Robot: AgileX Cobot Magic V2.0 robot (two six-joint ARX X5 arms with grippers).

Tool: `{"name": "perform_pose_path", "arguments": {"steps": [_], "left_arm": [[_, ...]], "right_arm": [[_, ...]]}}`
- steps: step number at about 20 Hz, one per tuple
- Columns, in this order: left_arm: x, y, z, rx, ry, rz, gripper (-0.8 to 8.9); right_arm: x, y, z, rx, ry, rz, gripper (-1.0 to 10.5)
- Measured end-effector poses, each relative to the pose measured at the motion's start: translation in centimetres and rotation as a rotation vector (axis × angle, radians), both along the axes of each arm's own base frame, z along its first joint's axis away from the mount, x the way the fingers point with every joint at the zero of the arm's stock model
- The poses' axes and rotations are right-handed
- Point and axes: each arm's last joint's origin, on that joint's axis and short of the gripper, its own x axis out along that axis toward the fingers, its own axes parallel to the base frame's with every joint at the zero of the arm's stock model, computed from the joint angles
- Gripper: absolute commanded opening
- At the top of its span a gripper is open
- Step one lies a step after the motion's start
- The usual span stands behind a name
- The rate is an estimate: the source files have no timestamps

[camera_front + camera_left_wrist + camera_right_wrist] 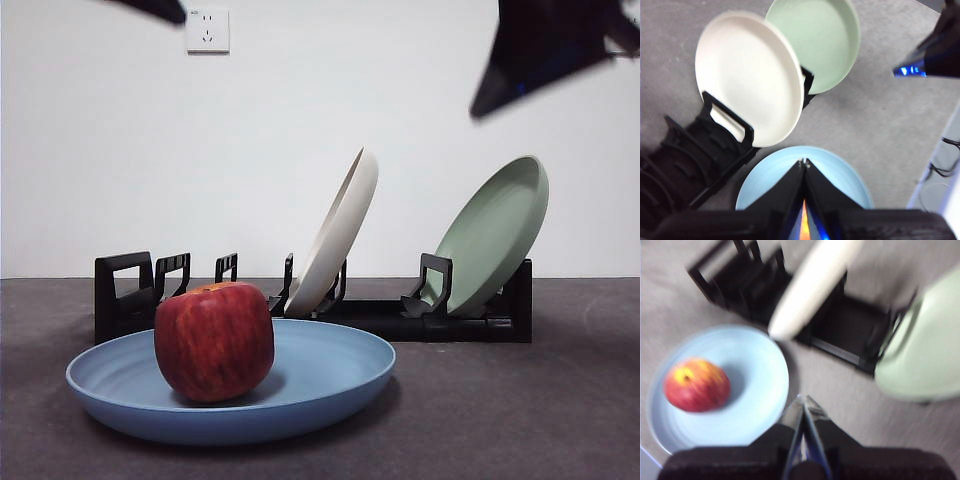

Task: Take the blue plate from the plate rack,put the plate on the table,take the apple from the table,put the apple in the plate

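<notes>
Nearest: the blue plate (300,385) lies flat on the table (560,420), holding the apple (214,341) — upright, stem dip facing up, left of centre. Behind, the plate rack (130,295) holds a cream plate (338,235) and a green plate (492,235), both tilted. Left gripper (804,162) and right gripper (802,399) — raised, jaws pressed together, empty.

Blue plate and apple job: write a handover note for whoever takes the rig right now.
Left claw: shut, empty, up above the blue plate.
Right claw: shut, empty, raised near the plate rack.
Blue plate lies flat on the table before the rack; the apple sits on it.
Cream plate and green plate lean in the rack.
Done: all steps. Left: nothing visible.
</notes>
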Motion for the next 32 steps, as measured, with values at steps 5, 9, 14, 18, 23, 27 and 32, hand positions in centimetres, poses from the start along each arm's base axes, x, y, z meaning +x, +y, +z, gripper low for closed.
{"name": "perform_pose_path", "arguments": {"steps": [5, 9, 14, 18, 23, 27, 32], "left_arm": [[-0.4, 0.3, -8.2, -0.042, 0.02, 0.093, -0.08], [-0.6, 0.0, -9.2, -0.093, 0.017, 0.094, -0.03], [-0.7, -0.1, -9.2, -0.114, 0.044, 0.116, -0.03], [-0.7, -0.1, -9.2, -0.114, 0.044, 0.116, -0.03], [-2.5, 1.1, -7.4, -0.112, -0.033, 0.169, -0.03], [-6.2, 3.5, -4.1, -0.102, -0.281, 0.257, -0.03], [-9.8, 6.7, -4.0, -0.119, -0.501, 0.425, -0.03]], "right_arm": [[-1.1, -0.3, -5.5, 0.04, 0.028, -0.028, -0.1], [-1.2, -0.2, -5.6, 0.057, 0.018, -0.029, -0.1], [-1.2, -0.2, -5.6, 0.06, 0.02, -0.032, -0.1], [-1.2, -0.2, -5.6, 0.06, 0.02, -0.032, -0.1], [-1.2, -0.2, -5.6, 0.059, 0.019, -0.033, -0.1], [-1.2, -0.3, -5.6, 0.059, 0.019, -0.035, -0.1], [-1.1, -0.3, -5.6, 0.059, 0.019, -0.039, -0.1]]}}
